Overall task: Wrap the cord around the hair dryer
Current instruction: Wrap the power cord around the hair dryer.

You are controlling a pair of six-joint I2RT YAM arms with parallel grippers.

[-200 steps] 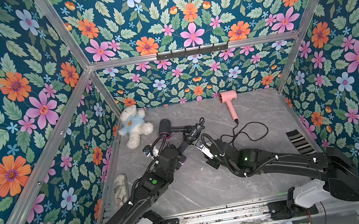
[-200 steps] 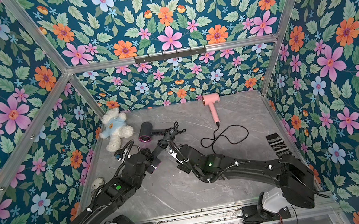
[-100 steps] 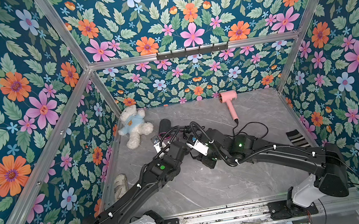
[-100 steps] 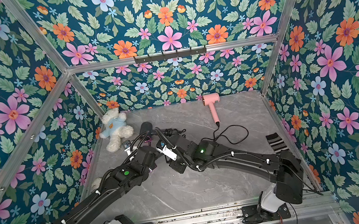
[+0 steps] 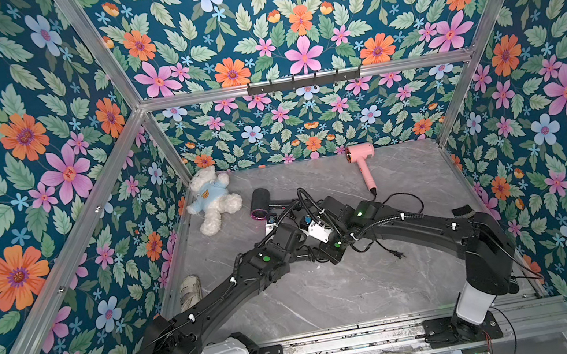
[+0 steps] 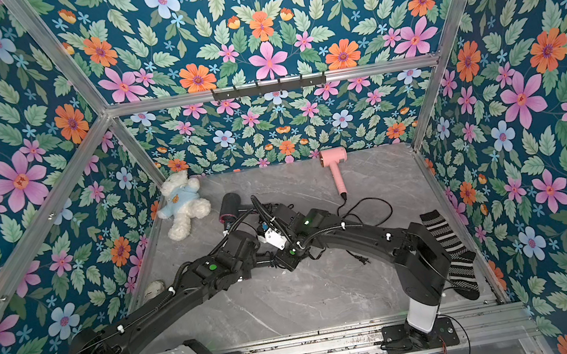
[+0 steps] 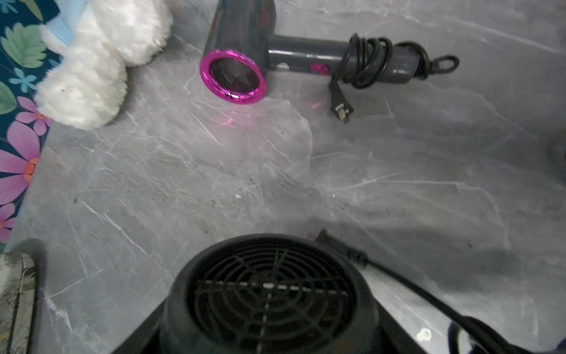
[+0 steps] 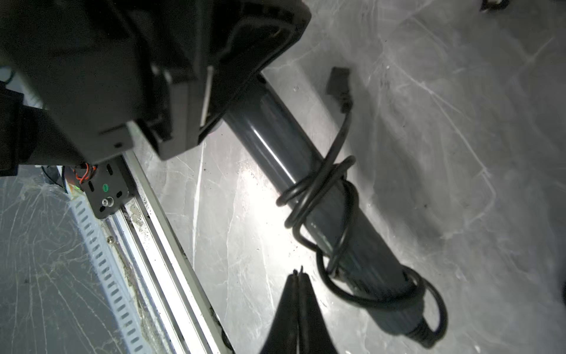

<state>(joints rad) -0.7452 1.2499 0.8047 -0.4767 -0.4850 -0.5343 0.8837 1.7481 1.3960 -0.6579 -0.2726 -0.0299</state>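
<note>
— Flowered walls on three sides and a grey marbled table below. What lies left of the left pincer?
— A pale shoe against the left wall, nearer the arm's base than the pincer, and farther back a white teddy bear.
— Is that pincer wide or narrow?
— Wide, though cables cover it in both top views; in the left wrist view a round black grille sits between the fingers.
— And the dark hair dryer?
— It lies on its side on the table, near and beyond the left pincer, its handle pointing toward the right pincer. The cord is wound around the handle in several loops, bunched toward the end away from the head, and the plug rests on the table beside them.
— The right pincer?
— Tips pressed together, holding nothing, just beside the handle of a second dark hair dryer, which the left pincer holds; a strip of table shows between them and the nearest loop.
— Farther right?
— A pink hair dryer lies flat well beyond the right pincer, near the back wall, its loose cord curling on the table. A striped sock lies well to the right of both pincers, by the right wall
</note>
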